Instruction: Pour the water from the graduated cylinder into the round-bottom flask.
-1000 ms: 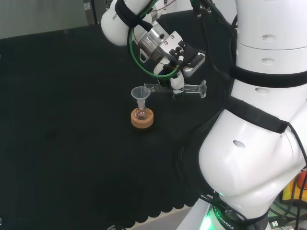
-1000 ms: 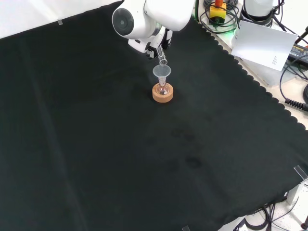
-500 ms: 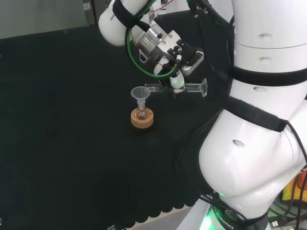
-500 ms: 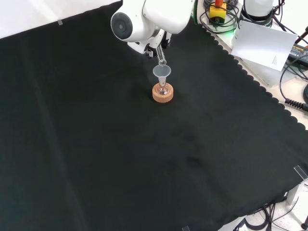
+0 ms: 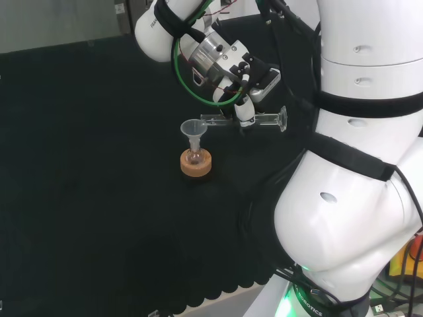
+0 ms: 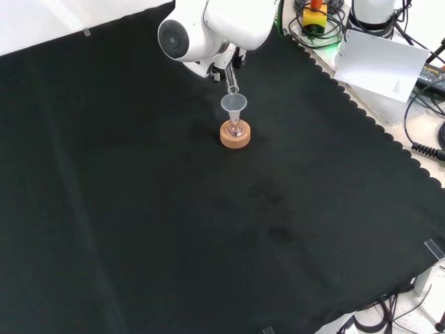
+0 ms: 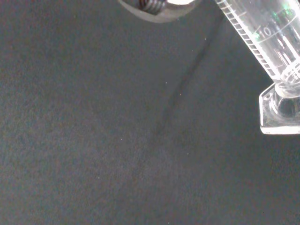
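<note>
Fingers (image 5: 245,111) curled round the graduated cylinder (image 5: 254,120), gripping it mid-barrel; hand (image 5: 254,79) sits above it in the head view. Cylinder is held about horizontal, foot end to the right in the head view, mouth end to the left, just at the rim of the funnel (image 5: 193,128). Funnel sits in the neck of the round-bottom flask (image 5: 193,157), which rests on a cork ring (image 5: 195,165) on the black counter (image 5: 79,165).

Risks, as I judge them:
- Mouth looks right at the funnel's edge, not over its middle. More tilt could send water down the outside onto the cloth.
- Spout could nudge the funnel; it's top-heavy on a small flask, so it could tip or lift out.
- Fast tilt could overfill the funnel's narrow stem.

View differences: head view gives cylinder angle and its side-on gap to the funnel. Front view puts the cylinder tip (image 6: 231,85) directly behind the funnel (image 6: 234,104), so lateral alignment looks fine there. Wrist view gives the cylinder's graduations and foot (image 7: 280,115) close up; can't tell the water level from it.
</note>
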`<state>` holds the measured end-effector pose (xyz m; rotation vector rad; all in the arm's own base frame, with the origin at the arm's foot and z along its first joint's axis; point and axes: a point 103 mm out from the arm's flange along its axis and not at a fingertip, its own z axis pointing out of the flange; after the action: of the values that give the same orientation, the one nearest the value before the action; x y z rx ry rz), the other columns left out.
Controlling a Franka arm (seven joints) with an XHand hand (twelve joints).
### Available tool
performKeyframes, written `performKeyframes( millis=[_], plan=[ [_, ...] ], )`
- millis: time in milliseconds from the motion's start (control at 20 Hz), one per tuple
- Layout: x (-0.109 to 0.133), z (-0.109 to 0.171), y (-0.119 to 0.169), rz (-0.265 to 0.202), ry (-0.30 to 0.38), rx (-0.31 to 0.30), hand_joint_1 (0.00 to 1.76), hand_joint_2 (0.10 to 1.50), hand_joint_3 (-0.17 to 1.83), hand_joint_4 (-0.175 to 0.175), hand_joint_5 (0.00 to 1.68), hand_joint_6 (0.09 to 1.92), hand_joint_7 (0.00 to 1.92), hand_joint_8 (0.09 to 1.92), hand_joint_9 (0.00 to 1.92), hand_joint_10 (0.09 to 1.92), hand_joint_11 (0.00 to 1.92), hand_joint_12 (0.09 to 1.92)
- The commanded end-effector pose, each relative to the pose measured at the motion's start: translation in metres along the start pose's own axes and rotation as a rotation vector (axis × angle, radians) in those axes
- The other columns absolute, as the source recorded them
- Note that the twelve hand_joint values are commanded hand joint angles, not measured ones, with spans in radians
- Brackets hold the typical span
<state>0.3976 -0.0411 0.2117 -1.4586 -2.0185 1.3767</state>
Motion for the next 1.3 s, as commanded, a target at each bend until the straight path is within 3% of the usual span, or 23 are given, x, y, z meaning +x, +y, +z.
performKeyframes(
  millis=[50, 1300],
  plan=[
    [-0.0002, -0.0015, -0.0009, 0.008, -0.01, 0.01, 1.28, 1.05, 0.0, -0.175, 1.12, 0.77, 1.15, 0.75, 1.48, 0.09, 1.19, 0.8],
    [-0.0029, -0.0056, -0.0047, 0.042, -0.047, 0.07, 1.28, 1.05, 0.0, -0.175, 1.11, 0.78, 1.15, 0.76, 1.48, 0.09, 1.19, 0.8]
  ],
)
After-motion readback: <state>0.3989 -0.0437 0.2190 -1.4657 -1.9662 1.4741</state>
